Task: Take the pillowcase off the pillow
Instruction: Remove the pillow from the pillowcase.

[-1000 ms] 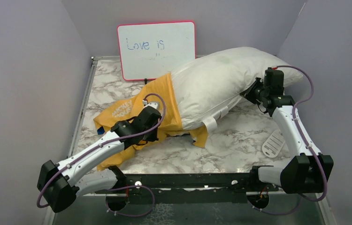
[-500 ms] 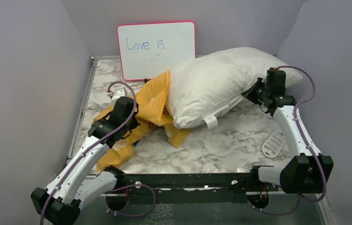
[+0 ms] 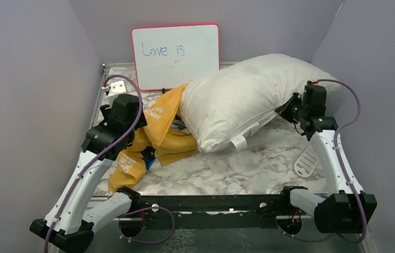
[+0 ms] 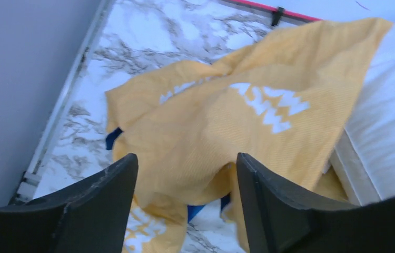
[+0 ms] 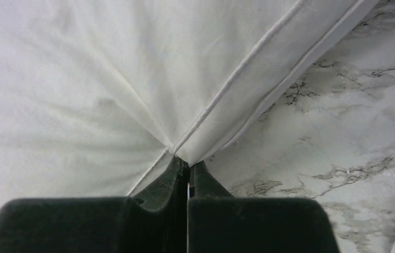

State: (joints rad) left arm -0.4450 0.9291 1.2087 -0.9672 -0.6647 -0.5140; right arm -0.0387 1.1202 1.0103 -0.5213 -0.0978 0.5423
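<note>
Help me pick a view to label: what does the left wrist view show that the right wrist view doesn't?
Only left wrist: the yellow pillowcase beyond the open left hand, and the pink edge of the whiteboard. Only right wrist: the right hand shut on the piped edge of the pillow. Both: the white pillow and the marble table.

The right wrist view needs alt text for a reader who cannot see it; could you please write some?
The right gripper is shut on the piped seam at the edge of a plump white pillow, which fills most of the frame. Grey-veined marble table shows at the right.
</note>
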